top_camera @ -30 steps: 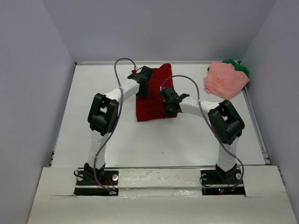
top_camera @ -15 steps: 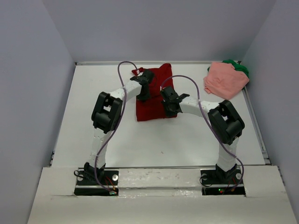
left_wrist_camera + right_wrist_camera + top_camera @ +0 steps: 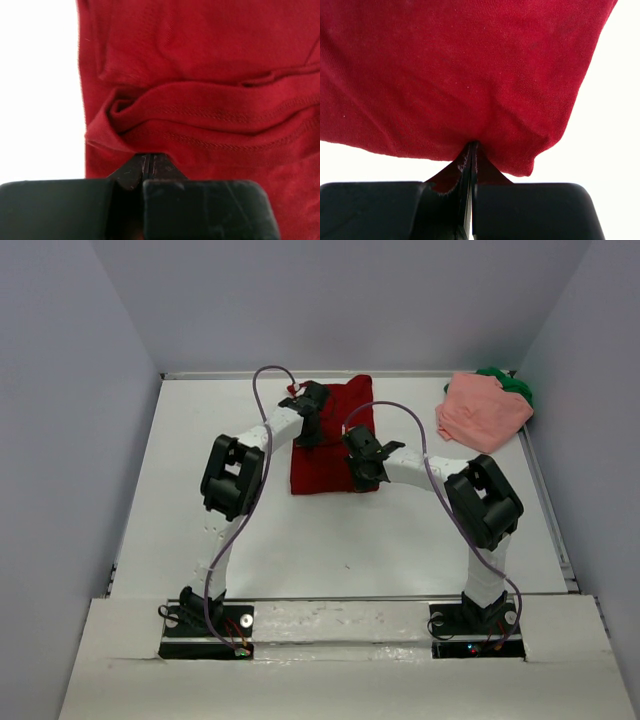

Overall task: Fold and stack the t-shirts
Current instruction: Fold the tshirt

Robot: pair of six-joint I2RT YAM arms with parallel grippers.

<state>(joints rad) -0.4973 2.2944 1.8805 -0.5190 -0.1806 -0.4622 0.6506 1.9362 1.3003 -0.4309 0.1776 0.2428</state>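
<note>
The dark red t-shirt (image 3: 330, 455) lies partly folded at the middle back of the table. My left gripper (image 3: 314, 432) is shut on a bunched fold of it near its left edge; the left wrist view shows the pinch (image 3: 145, 156) under a rumpled hem (image 3: 210, 125). My right gripper (image 3: 359, 478) is shut on its near edge close to the right front corner, and the right wrist view shows that pinch (image 3: 471, 145) and the cloth (image 3: 460, 75). The salmon pink t-shirt (image 3: 483, 410) lies crumpled at the back right, on top of the green t-shirt (image 3: 512, 383).
The white table (image 3: 400, 540) is walled by grey panels at the left, back and right. A raised rail (image 3: 545, 500) runs along the right edge. The purple cables (image 3: 262, 380) arch above both arms.
My left arm has shifted toward the back and right, carrying its pinched fold with it. The shirt's near edge has crept slightly back. The right gripper has hardly moved.
</note>
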